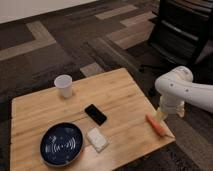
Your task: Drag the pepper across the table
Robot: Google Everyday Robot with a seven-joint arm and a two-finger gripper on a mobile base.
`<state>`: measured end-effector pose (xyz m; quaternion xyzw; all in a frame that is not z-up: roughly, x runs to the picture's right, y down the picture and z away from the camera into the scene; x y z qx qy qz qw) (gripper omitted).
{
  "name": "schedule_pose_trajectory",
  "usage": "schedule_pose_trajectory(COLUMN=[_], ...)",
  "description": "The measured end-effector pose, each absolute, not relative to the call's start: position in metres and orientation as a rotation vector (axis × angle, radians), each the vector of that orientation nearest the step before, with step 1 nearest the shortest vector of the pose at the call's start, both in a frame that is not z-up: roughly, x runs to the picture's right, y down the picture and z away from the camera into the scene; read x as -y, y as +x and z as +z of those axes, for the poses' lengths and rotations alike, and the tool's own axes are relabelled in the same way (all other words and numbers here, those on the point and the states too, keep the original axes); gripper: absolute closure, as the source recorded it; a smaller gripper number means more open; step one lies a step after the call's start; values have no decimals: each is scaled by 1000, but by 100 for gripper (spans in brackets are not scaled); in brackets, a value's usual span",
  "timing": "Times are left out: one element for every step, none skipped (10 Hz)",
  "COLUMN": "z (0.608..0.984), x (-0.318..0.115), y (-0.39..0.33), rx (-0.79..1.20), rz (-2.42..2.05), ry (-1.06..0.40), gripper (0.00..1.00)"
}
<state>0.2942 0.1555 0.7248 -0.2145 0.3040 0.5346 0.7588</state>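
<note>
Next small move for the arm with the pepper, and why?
Probably lower the gripper onto the slim orange-red pepper. The pepper lies free near the right edge of the light-wood table, and the gripper hangs well above its upper end, so contact comes before any drag inward.
</note>
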Motion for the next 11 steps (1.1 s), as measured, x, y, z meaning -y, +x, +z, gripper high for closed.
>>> schedule_pose_trajectory(z=[737,748,760,771,779,781,778,768,753,741,728], x=[-164,-173,-182,-186,-190,-193,-195,-192,-183,-175,-165], y=[291,292,297,303,311,319,341,365,389,402,408], rx=[-654,-644,-636,-625,-622,-629,-663,-707,-749,-774,-788], rz=[1136,1121,1111,1102,1092,1092,1102,1113,1134,1148,1165], ry=[-487,-499,-512,-521,-527,-527,-513,-486,-444,-411,-382], gripper=[35,35,35,35,35,35,35,35,35,35,35])
